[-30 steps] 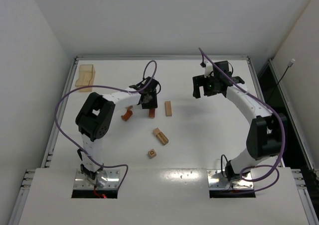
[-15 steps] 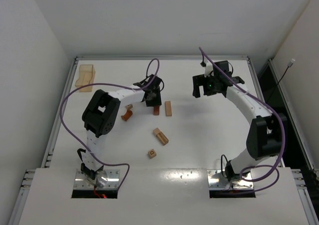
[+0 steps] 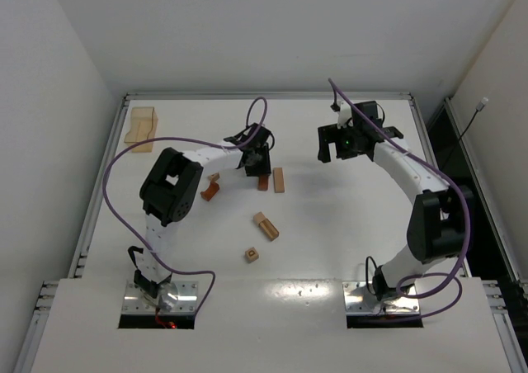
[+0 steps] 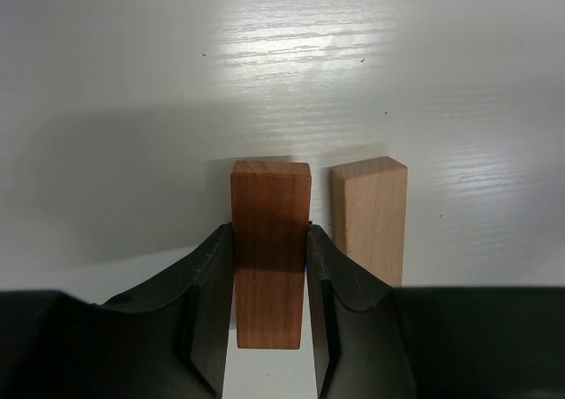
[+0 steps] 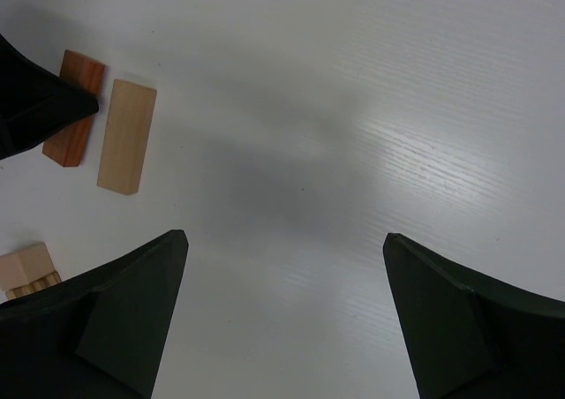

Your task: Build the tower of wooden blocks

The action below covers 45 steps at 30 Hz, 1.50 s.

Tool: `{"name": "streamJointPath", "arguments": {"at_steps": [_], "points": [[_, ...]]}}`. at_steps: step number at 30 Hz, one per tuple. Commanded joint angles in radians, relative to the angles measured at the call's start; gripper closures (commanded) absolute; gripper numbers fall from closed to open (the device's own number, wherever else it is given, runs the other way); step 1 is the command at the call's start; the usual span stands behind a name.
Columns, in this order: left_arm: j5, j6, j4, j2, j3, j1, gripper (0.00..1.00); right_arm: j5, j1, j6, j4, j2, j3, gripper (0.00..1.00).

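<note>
My left gripper (image 3: 259, 172) (image 4: 269, 236) is shut on a reddish-brown bar (image 4: 270, 240) (image 3: 262, 183), gripped across its width. The bar runs parallel to a light tan bar (image 4: 369, 218) (image 3: 279, 180) just to its right, with a narrow gap between them. A reddish-brown arch piece (image 3: 210, 191) lies to the left of my left gripper. A pair of tan blocks (image 3: 266, 225) and a marked cube (image 3: 252, 255) lie nearer the arm bases. My right gripper (image 3: 351, 145) (image 5: 284, 240) hangs open over bare table at the back right, holding nothing.
A translucent amber box (image 3: 141, 129) stands in the far left corner. The table has a raised rim (image 3: 268, 96) along its back edge. In the right wrist view both bars (image 5: 126, 136) and a tan block (image 5: 26, 271) show at the left.
My left gripper has carried the reddish-brown bar to the right, close beside the tan bar. The right arm has hardly moved.
</note>
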Motion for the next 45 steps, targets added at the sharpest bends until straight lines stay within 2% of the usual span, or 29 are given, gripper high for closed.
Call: {"name": "streamJointPath", "arguments": {"at_steps": [1,5,8,10,14,19,23,32,37,45], "points": [[0.020,-0.015,0.015,-0.011,-0.019,-0.022,1.00,-0.019,-0.002,0.013,0.032,0.001,0.015,0.10],[0.020,-0.015,0.015,-0.011,-0.019,-0.022,0.99,-0.019,-0.002,0.013,0.032,0.001,0.015,0.10],[0.020,-0.015,0.006,-0.011,-0.028,-0.022,0.94,-0.019,-0.002,0.013,0.032,0.001,0.015,0.10],[0.020,-0.015,0.006,-0.020,-0.028,-0.022,0.87,-0.019,-0.002,0.013,0.032,0.001,0.015,0.10],[0.020,-0.015,0.006,-0.021,-0.038,-0.022,0.86,-0.019,-0.002,0.013,0.032,0.001,0.015,0.10],[0.029,-0.006,0.024,-0.050,-0.047,-0.022,0.75,-0.019,-0.002,0.013,0.032,0.001,0.015,0.10],[0.029,-0.006,0.034,-0.068,-0.058,-0.022,0.74,-0.019,-0.002,0.013,0.032,0.001,0.015,0.10],[0.029,0.003,0.043,-0.087,-0.067,-0.022,0.59,-0.028,-0.002,0.013,0.032,0.001,0.015,0.10],[0.029,0.013,0.043,-0.087,-0.067,-0.022,0.59,-0.028,-0.002,0.013,0.032,0.001,0.015,0.10],[-0.002,0.045,0.077,-0.260,-0.096,-0.012,0.61,-0.028,-0.002,0.013,0.032,0.010,0.015,0.10]]}}
